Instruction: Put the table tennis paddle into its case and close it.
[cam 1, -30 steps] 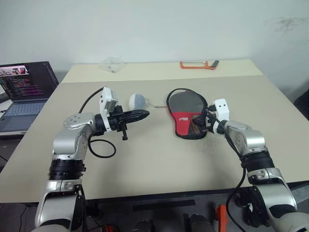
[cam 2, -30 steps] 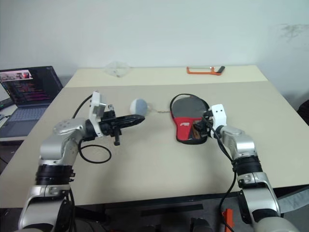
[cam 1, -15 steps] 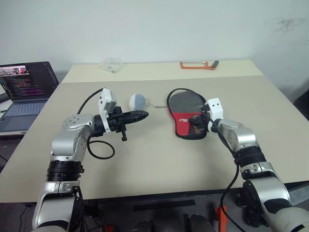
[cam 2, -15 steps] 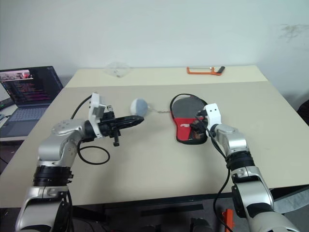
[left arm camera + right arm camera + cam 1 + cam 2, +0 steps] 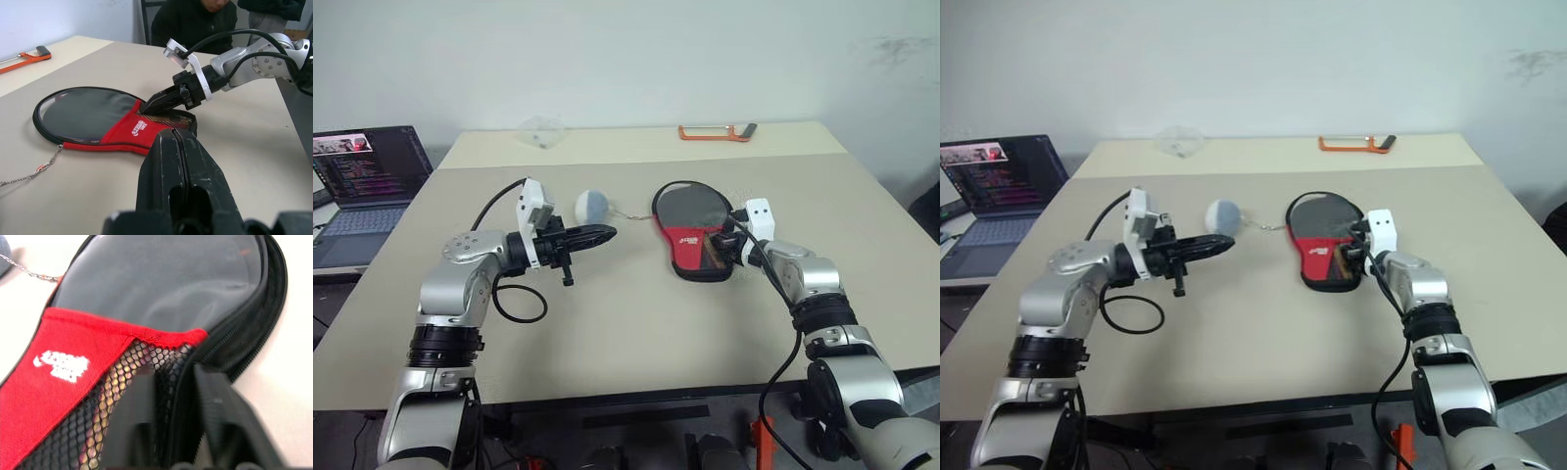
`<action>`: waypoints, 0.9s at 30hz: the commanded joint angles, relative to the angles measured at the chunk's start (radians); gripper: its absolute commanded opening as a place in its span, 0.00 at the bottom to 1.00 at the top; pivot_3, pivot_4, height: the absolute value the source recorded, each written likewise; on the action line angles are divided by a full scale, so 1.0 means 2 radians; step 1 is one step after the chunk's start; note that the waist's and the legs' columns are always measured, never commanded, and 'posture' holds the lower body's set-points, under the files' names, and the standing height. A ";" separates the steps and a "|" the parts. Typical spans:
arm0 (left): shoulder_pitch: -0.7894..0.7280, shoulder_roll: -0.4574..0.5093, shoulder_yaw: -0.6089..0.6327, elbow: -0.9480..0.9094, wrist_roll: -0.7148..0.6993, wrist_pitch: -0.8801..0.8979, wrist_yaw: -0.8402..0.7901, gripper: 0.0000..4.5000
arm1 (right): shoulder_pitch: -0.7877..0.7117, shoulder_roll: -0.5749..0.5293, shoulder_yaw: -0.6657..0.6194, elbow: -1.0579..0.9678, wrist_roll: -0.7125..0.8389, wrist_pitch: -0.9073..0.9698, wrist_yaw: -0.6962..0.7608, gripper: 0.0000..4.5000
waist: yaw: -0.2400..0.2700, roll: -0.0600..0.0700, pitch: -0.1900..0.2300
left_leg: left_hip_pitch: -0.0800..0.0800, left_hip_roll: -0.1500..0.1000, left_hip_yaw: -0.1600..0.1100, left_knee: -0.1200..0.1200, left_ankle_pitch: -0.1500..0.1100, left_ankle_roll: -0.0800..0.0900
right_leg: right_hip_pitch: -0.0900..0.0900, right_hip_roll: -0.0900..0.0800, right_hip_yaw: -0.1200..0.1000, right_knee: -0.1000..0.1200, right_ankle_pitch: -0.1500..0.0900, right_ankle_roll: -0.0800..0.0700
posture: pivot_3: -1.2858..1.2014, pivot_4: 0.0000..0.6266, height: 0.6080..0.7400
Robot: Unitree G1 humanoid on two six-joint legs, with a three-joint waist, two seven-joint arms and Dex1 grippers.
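The case [image 5: 693,232] lies flat right of centre in the head views, on the beige table [image 5: 607,333]: a black, paddle-shaped pouch with a clear round side, a red panel with a white logo, and a mesh pocket. The left wrist view adds a chain [image 5: 29,172] trailing from its rim, and the right gripper [image 5: 152,101] nipping the mesh-pocket edge. The right wrist view shows those 2 fingers narrow, straddling the zip rim. The left gripper [image 5: 597,234] hangs closed and empty, centre-left, above the table.
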State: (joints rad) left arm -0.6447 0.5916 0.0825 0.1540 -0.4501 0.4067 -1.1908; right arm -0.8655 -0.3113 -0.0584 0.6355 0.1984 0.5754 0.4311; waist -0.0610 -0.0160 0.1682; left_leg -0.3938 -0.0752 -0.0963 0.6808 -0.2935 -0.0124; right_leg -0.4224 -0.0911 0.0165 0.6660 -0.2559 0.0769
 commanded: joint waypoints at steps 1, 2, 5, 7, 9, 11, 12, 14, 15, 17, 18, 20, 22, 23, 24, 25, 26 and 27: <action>-0.013 0.008 0.005 -0.008 -0.007 -0.007 -0.002 0.00 | -0.009 -0.001 -0.008 -0.002 0.000 0.000 -0.002 0.01 | 0.000 0.000 0.000 | 0.000 0.000 0.000 0.000 0.000 0.000 | 0.000 0.000 0.000 0.000 0.000 0.000 | 0.52 0.24 1.00; -0.012 0.008 0.005 -0.007 -0.006 -0.009 -0.003 0.00 | -0.008 0.000 -0.009 -0.003 -0.001 -0.002 -0.006 0.01 | 0.000 0.000 0.000 | 0.000 0.000 0.000 0.000 0.000 0.000 | 0.000 0.000 0.000 0.000 0.000 0.000 | 0.52 0.24 1.00; -0.009 0.009 0.004 -0.010 -0.006 -0.009 -0.002 0.00 | -0.005 -0.001 -0.013 -0.010 -0.002 -0.003 -0.018 0.01 | 0.000 0.000 0.000 | 0.000 0.000 0.000 0.000 0.000 0.000 | 0.000 0.000 0.000 0.000 0.000 0.000 | 0.52 0.24 1.00; -0.008 0.009 0.004 -0.013 -0.006 -0.009 -0.001 0.00 | 0.000 -0.007 -0.016 -0.020 -0.001 0.002 -0.022 0.01 | 0.000 0.000 0.000 | 0.000 0.000 0.000 0.000 0.000 0.000 | 0.000 0.000 0.000 0.000 0.000 0.000 | 0.52 0.24 1.00; -0.007 0.009 0.003 -0.017 -0.006 -0.007 0.000 0.00 | 0.007 -0.014 -0.018 -0.031 -0.001 0.008 -0.026 0.01 | 0.001 0.000 0.000 | 0.000 0.000 0.000 0.000 0.000 0.000 | 0.000 0.000 0.000 0.000 0.000 0.000 | 0.52 0.24 1.00; -0.006 0.009 0.003 -0.019 -0.007 -0.006 0.000 0.00 | 0.014 -0.018 -0.022 -0.041 0.001 0.014 -0.029 0.01 | 0.002 0.000 0.000 | 0.000 0.000 0.000 0.000 0.000 0.000 | 0.000 0.000 0.000 0.000 0.000 0.000 | 0.52 0.24 1.00; -0.005 0.009 0.003 -0.019 -0.006 -0.006 0.000 0.00 | 0.017 -0.020 -0.023 -0.048 0.001 0.018 -0.031 0.01 | 0.002 0.000 0.000 | 0.000 0.000 0.000 0.000 0.000 0.000 | 0.000 0.000 0.000 0.000 0.000 0.000 | 0.52 0.24 1.00; -0.004 0.008 0.002 -0.016 -0.005 -0.009 -0.001 0.00 | 0.023 -0.021 -0.026 -0.059 0.002 0.024 -0.033 0.01 | 0.004 0.000 0.000 | 0.000 0.000 0.000 0.000 0.000 0.000 | 0.000 0.000 0.000 0.000 0.000 0.000 | 0.52 0.24 1.00; -0.004 0.008 0.001 -0.014 -0.004 -0.011 -0.001 0.00 | 0.025 -0.021 -0.026 -0.063 0.003 0.026 -0.034 0.01 | 0.004 0.000 0.000 | 0.000 0.000 0.000 0.000 0.000 0.000 | 0.000 0.000 0.000 0.000 0.000 0.000 | 0.52 0.24 1.00; -0.004 0.007 0.001 -0.010 -0.003 -0.014 -0.002 0.00 | 0.027 -0.019 -0.028 -0.070 0.003 0.031 -0.037 0.01 | 0.005 0.000 0.000 | 0.000 0.000 0.000 0.000 0.000 0.000 | 0.000 0.000 0.000 0.000 0.000 0.000 | 0.52 0.24 1.00; -0.003 0.007 0.000 -0.008 -0.002 -0.017 -0.004 0.00 | 0.029 -0.017 -0.028 -0.074 0.004 0.033 -0.039 0.01 | 0.005 0.000 0.000 | 0.000 0.000 0.000 0.000 0.000 0.000 | 0.000 0.000 0.000 0.000 0.000 0.000 | 0.52 0.24 1.00; -0.002 0.006 -0.001 -0.003 0.000 -0.023 -0.005 0.00 | 0.031 -0.014 -0.029 -0.078 0.003 0.036 -0.045 0.01 | 0.005 0.000 0.000 | 0.000 0.000 0.000 0.000 0.000 0.000 | 0.000 0.000 0.000 0.000 0.000 0.000 | 0.52 0.24 1.00; -0.001 0.006 -0.002 0.000 0.001 -0.028 -0.005 0.00 | 0.032 -0.013 -0.037 -0.080 0.003 0.043 -0.060 0.01 | 0.005 0.000 0.000 | 0.000 0.000 0.000 0.000 0.000 0.000 | 0.000 0.000 0.000 0.000 0.000 0.000 | 0.52 0.24 1.00; -0.001 0.006 -0.002 0.000 0.001 -0.028 -0.005 0.00 | 0.034 -0.014 -0.040 -0.082 0.004 0.046 -0.064 0.01 | 0.005 0.000 0.000 | 0.000 0.000 0.000 0.000 0.000 0.000 | 0.000 0.000 0.000 0.000 0.000 0.000 | 0.52 0.24 1.00; -0.001 0.006 -0.002 0.000 0.000 -0.028 -0.005 0.00 | 0.036 -0.015 -0.041 -0.086 0.006 0.050 -0.064 0.01 | 0.006 0.000 0.000 | 0.000 0.000 0.000 0.000 0.000 0.000 | 0.000 0.000 0.000 0.000 0.000 0.000 | 0.52 0.24 1.00; 0.000 0.007 -0.002 0.000 0.000 -0.029 -0.005 0.00 | 0.039 -0.014 -0.040 -0.090 0.008 0.053 -0.063 0.01 | 0.006 0.000 0.000 | 0.000 0.000 0.000 0.000 0.000 0.000 | 0.000 0.000 0.000 0.000 0.000 0.000 | 0.52 0.24 1.00; 0.001 0.007 -0.002 0.000 0.000 -0.030 -0.005 0.00 | 0.041 -0.012 -0.039 -0.092 0.010 0.056 -0.063 0.01 | 0.006 0.000 0.000 | 0.000 0.000 0.000 0.000 0.000 0.000 | 0.000 0.000 0.000 0.000 0.000 0.000 | 0.52 0.24 1.00; 0.001 0.008 -0.003 0.000 0.000 -0.029 -0.005 0.00 | 0.042 -0.008 -0.039 -0.091 0.012 0.059 -0.065 0.01 | 0.006 0.000 0.000 | 0.000 0.000 0.000 0.000 0.000 0.000 | 0.000 0.000 0.000 0.000 0.000 0.000 | 0.52 0.24 1.00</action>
State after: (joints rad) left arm -0.6398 0.5953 0.0753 0.1679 -0.4462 0.3634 -1.1941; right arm -0.7908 -0.3255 -0.1137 0.4784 0.2193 0.6806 0.3186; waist -0.0482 -0.0160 0.1682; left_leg -0.3943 -0.0756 -0.0970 0.6807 -0.2935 -0.0124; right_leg -0.4221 -0.0915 0.0157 0.6651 -0.2559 0.0769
